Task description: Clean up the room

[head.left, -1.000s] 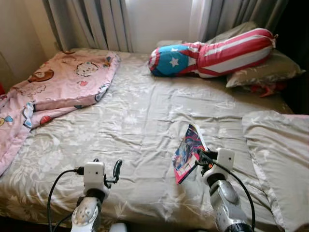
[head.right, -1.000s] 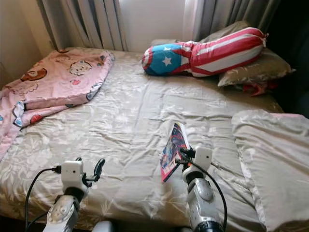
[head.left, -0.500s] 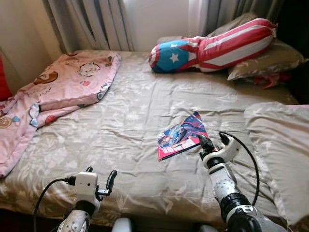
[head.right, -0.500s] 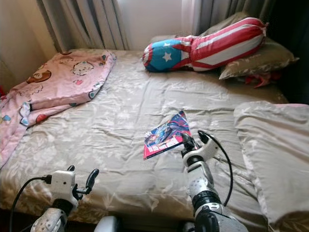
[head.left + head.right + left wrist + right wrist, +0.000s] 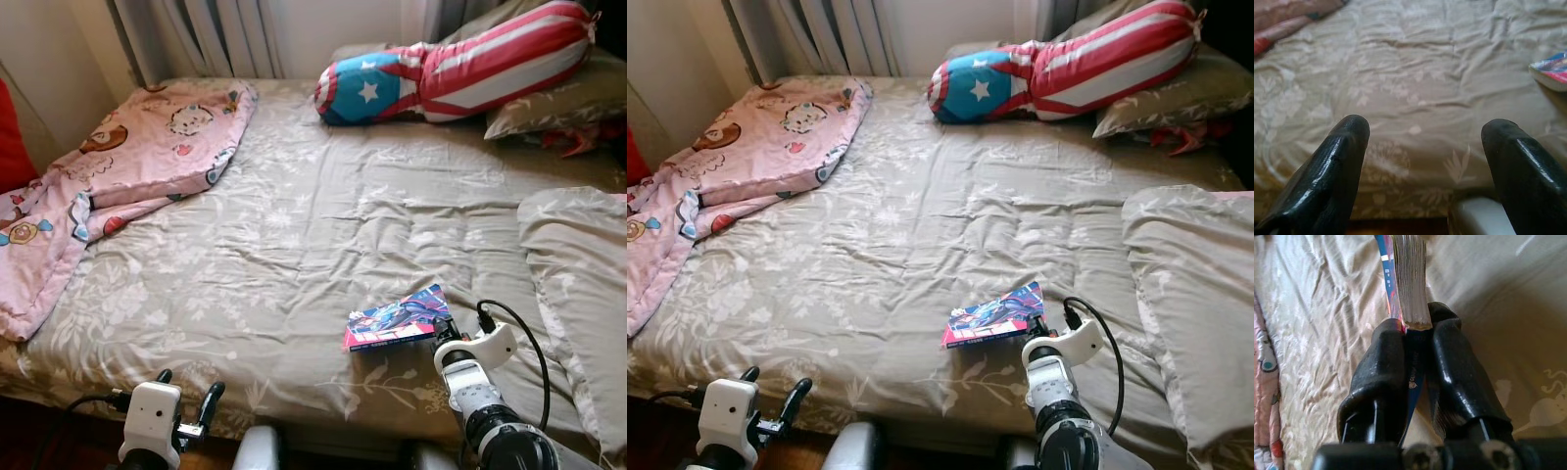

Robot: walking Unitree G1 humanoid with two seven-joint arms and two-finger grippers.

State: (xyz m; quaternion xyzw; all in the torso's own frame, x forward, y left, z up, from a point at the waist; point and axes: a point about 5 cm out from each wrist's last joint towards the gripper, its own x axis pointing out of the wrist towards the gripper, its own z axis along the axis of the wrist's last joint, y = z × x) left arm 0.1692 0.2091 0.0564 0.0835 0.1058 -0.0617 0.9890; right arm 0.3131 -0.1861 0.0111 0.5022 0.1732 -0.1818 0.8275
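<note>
Tilted above the bed (image 5: pixel 294 225) at lower right of the frame, a comic book (image 5: pixel 397 318) was gripped by the right tool (image 5: pixel 1415 340); the left tool (image 5: pixel 1425 147) was held open at lower left.

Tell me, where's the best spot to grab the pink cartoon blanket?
Probably the pink cartoon blanket is best taken at its thick folded edge facing the middle of the bed, coming from the bed's near side. That edge stands raised off the sheet, so fingers could pinch around it. The left gripper is free and open.
</note>
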